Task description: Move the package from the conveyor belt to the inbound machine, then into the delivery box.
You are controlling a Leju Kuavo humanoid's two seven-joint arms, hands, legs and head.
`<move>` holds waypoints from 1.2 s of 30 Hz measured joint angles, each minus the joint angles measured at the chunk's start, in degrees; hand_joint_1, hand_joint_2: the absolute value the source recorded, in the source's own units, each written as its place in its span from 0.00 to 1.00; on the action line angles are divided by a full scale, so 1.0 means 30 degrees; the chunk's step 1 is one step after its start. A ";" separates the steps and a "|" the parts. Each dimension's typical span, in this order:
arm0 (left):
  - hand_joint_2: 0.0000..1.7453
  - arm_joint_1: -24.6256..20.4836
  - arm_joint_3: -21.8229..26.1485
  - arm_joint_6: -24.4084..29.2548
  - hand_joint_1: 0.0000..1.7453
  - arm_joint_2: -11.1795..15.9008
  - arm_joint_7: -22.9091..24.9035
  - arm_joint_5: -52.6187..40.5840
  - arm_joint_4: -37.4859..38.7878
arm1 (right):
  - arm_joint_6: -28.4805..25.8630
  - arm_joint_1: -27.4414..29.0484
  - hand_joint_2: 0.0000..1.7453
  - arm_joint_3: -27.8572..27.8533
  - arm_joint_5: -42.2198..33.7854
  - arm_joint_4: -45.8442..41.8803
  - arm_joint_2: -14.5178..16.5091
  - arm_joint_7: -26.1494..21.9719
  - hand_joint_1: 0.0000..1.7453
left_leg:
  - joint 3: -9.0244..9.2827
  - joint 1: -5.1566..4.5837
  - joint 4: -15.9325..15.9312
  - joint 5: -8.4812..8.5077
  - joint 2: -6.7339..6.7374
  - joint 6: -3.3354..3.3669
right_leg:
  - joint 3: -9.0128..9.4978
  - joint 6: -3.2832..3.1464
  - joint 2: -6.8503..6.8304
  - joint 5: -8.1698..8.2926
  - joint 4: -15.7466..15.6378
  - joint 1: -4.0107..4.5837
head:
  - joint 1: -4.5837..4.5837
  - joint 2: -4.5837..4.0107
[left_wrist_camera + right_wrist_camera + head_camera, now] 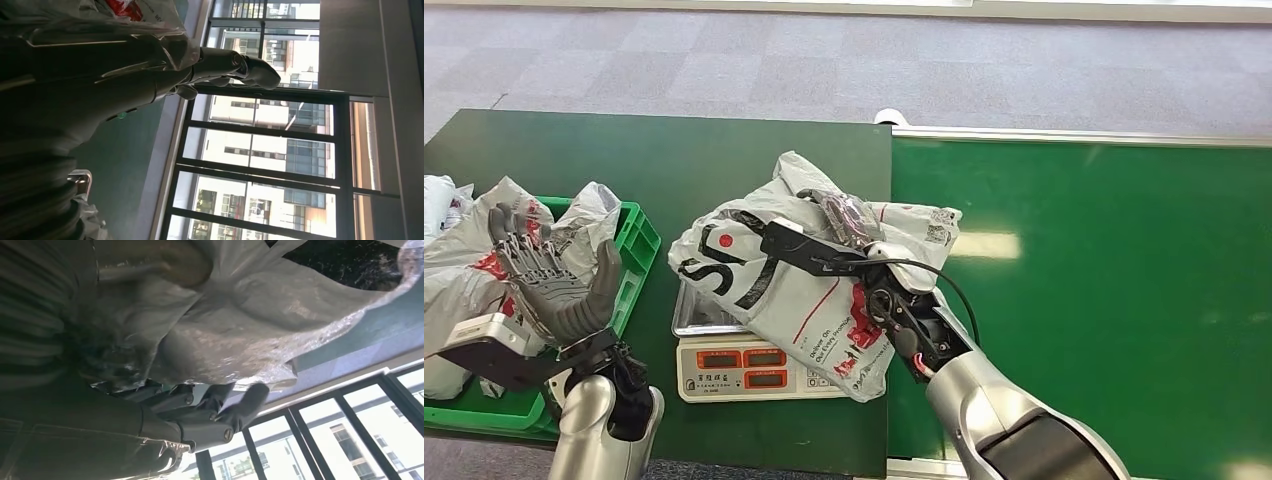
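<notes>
The right hand (849,222) is reaching over the top of the package (809,280), a grey plastic mailer bag with black and red print, and is gripping its crumpled upper part. In the right wrist view the dark fingers (220,412) are curling against the shiny grey film of the bag, which is bunching around them. The package is lying across the inbound machine (754,370), a white scale with 3 orange displays on its front; the metal weighing pan (694,318) is showing just under the bag's near-left corner. Part of the bag is hanging past the scale toward the conveyor belt (1104,290), the bright green surface lying on the outer side of the right arm.

The left hand (554,280) is standing raised with its palm up and fingers spread apart, holding nothing. In the left wrist view its fingers (240,67) are stretching out against a background of windows. It is hovering well apart from the package, on the far side of the scale from the right hand. Directly beneath and behind this hand, the delivery box (636,245), a green plastic crate, is holding other grey bags (469,250) with red print. Both the crate and the scale are sitting on a dark green table (674,160).
</notes>
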 joint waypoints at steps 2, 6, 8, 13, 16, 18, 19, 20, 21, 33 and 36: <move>1.00 0.0011 0.0133 0.0020 0.00 -0.0002 -0.0066 -0.0095 -0.0004 | -0.0139 0.0005 1.00 -0.0047 -0.0305 0.0188 -0.0007 -0.0535 0.00 | 0.0000 0.0001 0.0000 0.0000 0.0000 0.0000 | -0.0002 0.0000 0.0000 0.0000 0.0000 0.0001 | -0.0002 0.0000; 1.00 0.0178 0.0222 0.0324 0.00 -0.0026 -0.0244 -0.0940 -0.0144 | -0.0930 0.0109 1.00 -0.0561 -0.1616 0.0201 0.0002 -0.2746 0.00 | 0.0000 0.0001 0.0000 0.0000 0.0000 0.0000 | -0.0001 0.0000 0.0000 0.0000 0.0000 0.0002 | 0.0000 0.0000; 1.00 0.0287 0.0251 0.0421 0.00 -0.0036 -0.0271 -0.1253 -0.0253 | -0.1170 0.0151 1.00 -0.0891 -0.2100 0.0115 0.0018 -0.3469 0.00 | -0.0001 0.0001 0.0000 0.0000 0.0001 0.0000 | 0.0000 0.0000 0.0000 0.0000 0.0000 0.0001 | 0.0000 0.0000; 1.00 0.0731 0.0224 0.0340 0.00 -0.0088 -0.0251 -0.2226 -0.0701 | -0.1164 0.0935 1.00 -0.1890 -0.4864 -0.1478 0.0188 -0.5985 0.00 | -0.0001 0.0001 0.0000 -0.0001 -0.0001 0.0000 | -0.0002 0.0000 0.0000 -0.0001 0.0000 0.0001 | 0.0002 0.0000; 1.00 0.1080 -0.0166 -0.0081 0.00 -0.0097 0.0044 -0.3207 -0.1159 | -0.0835 0.1844 1.00 -0.2384 -0.7272 -0.4108 0.0288 -0.6830 0.00 | -0.0006 0.0001 0.0000 -0.0003 -0.0001 0.0000 | -0.0008 0.0000 -0.0002 -0.0003 -0.0001 0.0001 | 0.0004 0.0000; 1.00 0.1218 -0.0511 -0.0341 0.00 -0.0097 0.0327 -0.3735 -0.1370 | -0.0649 0.2350 1.00 -0.2519 -0.8293 -0.5749 0.0312 -0.6912 0.00 | -0.0008 0.0001 0.0000 -0.0004 0.0007 0.0000 | -0.0014 -0.0001 0.0000 -0.0003 -0.0003 0.0001 | 0.0002 0.0000; 1.00 0.1249 -0.0667 -0.0520 0.00 -0.0089 0.0538 -0.3954 -0.1426 | -0.0651 0.2587 1.00 -0.2567 -0.8714 -0.6451 0.0315 -0.7033 0.00 | -0.0008 0.0001 0.0000 -0.0004 0.0008 0.0000 | -0.0015 -0.0001 0.0000 -0.0003 -0.0004 0.0000 | 0.0002 0.0000; 1.00 0.1266 -0.0840 -0.0808 0.00 -0.0076 0.0863 -0.4232 -0.1457 | -0.0762 0.2844 1.00 -0.2601 -0.9210 -0.7185 0.0319 -0.7230 0.00 | -0.0008 0.0001 0.0000 -0.0004 0.0005 0.0000 | -0.0017 -0.0001 -0.0002 -0.0003 -0.0005 0.0000 | 0.0000 0.0000; 1.00 0.1277 -0.1037 -0.1207 0.00 -0.0060 0.1311 -0.4632 -0.1470 | -0.1020 0.3147 1.00 -0.2623 -0.9767 -0.8008 0.0321 -0.7463 0.00 | -0.0007 0.0001 0.0000 -0.0003 0.0000 0.0000 | -0.0017 -0.0001 -0.0005 -0.0003 -0.0007 0.0000 | 0.0000 0.0000; 1.00 -0.0208 -0.4184 -0.4332 0.00 -0.0129 0.4381 -0.9788 0.0233 | -0.7695 0.9183 1.00 -0.2494 -0.7455 -1.9224 -0.0908 -0.8092 0.00 | -0.0009 -0.0009 0.0003 -0.0022 0.0004 0.0001 | -0.0044 0.0000 -0.0011 -0.0008 -0.0028 -0.0009 | -0.0006 0.0000; 1.00 -0.1644 -0.5216 -0.4905 0.00 -0.0386 0.5168 -1.1101 0.2169 | -0.9293 1.0868 1.00 -0.2337 -0.4428 -1.9964 -0.1521 -0.7917 0.00 | -0.0006 -0.0006 0.0002 -0.0021 -0.0042 0.0002 | -0.0006 0.0001 -0.0052 -0.0014 -0.0030 -0.0007 | -0.0002 0.0000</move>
